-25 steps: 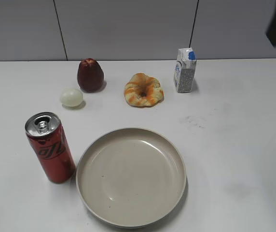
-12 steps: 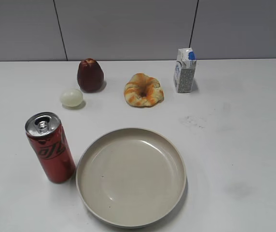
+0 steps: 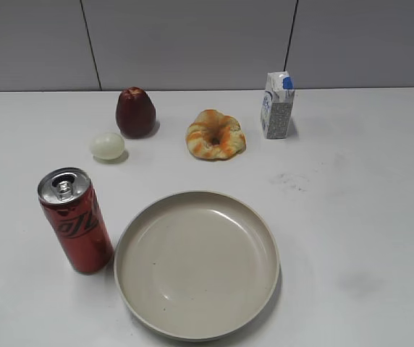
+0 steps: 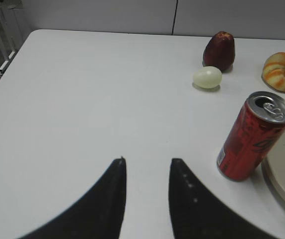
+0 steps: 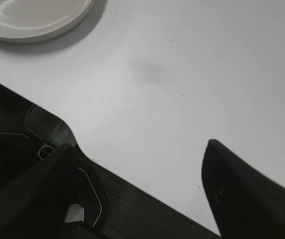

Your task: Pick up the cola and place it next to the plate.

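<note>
1. Exterior view: the cola (image 3: 75,230) is standing upright on the white table (image 3: 352,217), just beside the left rim of the plate (image 3: 197,264), with at most a sliver of gap between them. A second ago a dark part of an arm was showing in the top right corner; half a second ago it was gone, and it is not showing now. The can is sitting where it sat a second ago. A dark red fruit (image 3: 135,112), a pale egg (image 3: 107,145), a bread ring (image 3: 216,134) and a small carton (image 3: 277,105) are lying along the far side, well apart from the can

2. Left wrist view: the left claw (image 4: 147,162) is hovering over bare table with its jaws standing moderately apart and gripping nothing; the can (image 4: 252,136) is standing off to its right, clear of the fingers, with the plate rim (image 4: 282,179) beside it

3. Right wrist view: the right claw (image 5: 140,159) is spreading wide over bare table, holding nothing, near the plate edge (image 5: 38,22)

4. Reading: with the arm withdrawn, neither claw touching the can, and the can next to the plate, the placement is probably finishing
</note>
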Robot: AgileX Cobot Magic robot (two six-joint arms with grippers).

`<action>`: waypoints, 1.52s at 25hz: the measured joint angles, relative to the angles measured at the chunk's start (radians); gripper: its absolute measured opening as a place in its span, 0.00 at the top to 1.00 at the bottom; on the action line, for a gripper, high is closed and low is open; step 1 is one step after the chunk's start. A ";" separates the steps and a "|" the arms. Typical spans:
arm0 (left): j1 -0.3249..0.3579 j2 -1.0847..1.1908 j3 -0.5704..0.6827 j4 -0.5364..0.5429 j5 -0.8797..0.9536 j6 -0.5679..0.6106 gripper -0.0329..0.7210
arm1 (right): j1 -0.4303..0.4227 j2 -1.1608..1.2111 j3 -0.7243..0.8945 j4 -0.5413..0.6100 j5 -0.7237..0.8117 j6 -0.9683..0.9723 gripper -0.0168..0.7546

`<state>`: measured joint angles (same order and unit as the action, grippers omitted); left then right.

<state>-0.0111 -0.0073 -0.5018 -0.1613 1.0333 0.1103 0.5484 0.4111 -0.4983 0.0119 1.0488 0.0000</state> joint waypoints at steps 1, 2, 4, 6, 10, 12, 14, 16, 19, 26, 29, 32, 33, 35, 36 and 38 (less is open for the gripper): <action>0.000 0.000 0.000 0.000 0.000 0.000 0.64 | 0.000 0.000 0.000 0.000 0.000 0.000 0.21; 0.000 0.000 0.000 0.000 0.000 0.000 0.64 | 0.000 0.000 0.000 0.000 0.000 0.000 0.21; 0.000 0.000 0.000 0.000 0.000 0.000 0.64 | 0.000 0.000 0.000 0.001 0.000 0.000 0.21; 0.000 0.000 0.000 0.000 0.000 0.000 0.64 | 0.000 0.000 0.000 0.001 -0.001 0.000 0.22; 0.000 0.000 0.000 0.000 0.000 0.000 0.64 | -0.018 -0.016 0.000 0.003 -0.002 0.000 0.22; 0.000 0.000 0.000 0.000 0.000 0.000 0.64 | -0.064 -0.045 0.001 0.004 -0.002 0.000 0.22; 0.000 0.000 0.000 0.000 0.000 0.000 0.64 | -0.127 -0.086 0.002 0.004 -0.003 0.000 0.22; 0.000 0.000 0.000 0.000 0.000 0.000 0.64 | -0.210 -0.142 0.002 0.005 -0.003 0.000 0.22; 0.000 0.000 0.000 0.000 0.000 0.000 0.64 | -0.332 -0.230 0.002 0.005 -0.003 0.000 0.22; 0.000 0.000 0.000 0.000 0.000 0.000 0.64 | -0.479 -0.407 0.002 0.005 -0.003 0.000 0.22; 0.000 0.000 0.000 0.000 0.000 0.000 0.64 | -0.479 -0.416 0.002 0.005 -0.003 0.000 0.22; 0.000 0.000 0.000 0.000 0.000 0.000 0.64 | -0.480 -0.416 0.002 0.006 -0.003 0.000 0.22; 0.000 0.000 0.000 0.000 0.000 0.000 0.64 | -0.480 -0.416 0.002 0.006 -0.003 0.000 0.22; 0.000 0.000 0.000 0.000 0.000 0.000 0.64 | -0.480 -0.416 0.002 0.006 -0.003 0.000 0.22; 0.000 0.000 0.000 0.000 0.000 0.000 0.64 | -0.480 -0.416 0.002 0.006 -0.003 0.000 0.22; 0.000 0.000 0.000 0.000 0.000 0.000 0.64 | -0.480 -0.416 0.002 0.006 -0.003 0.000 0.22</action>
<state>-0.0111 -0.0073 -0.5018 -0.1613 1.0333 0.1103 0.0684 -0.0052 -0.4967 0.0183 1.0453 0.0000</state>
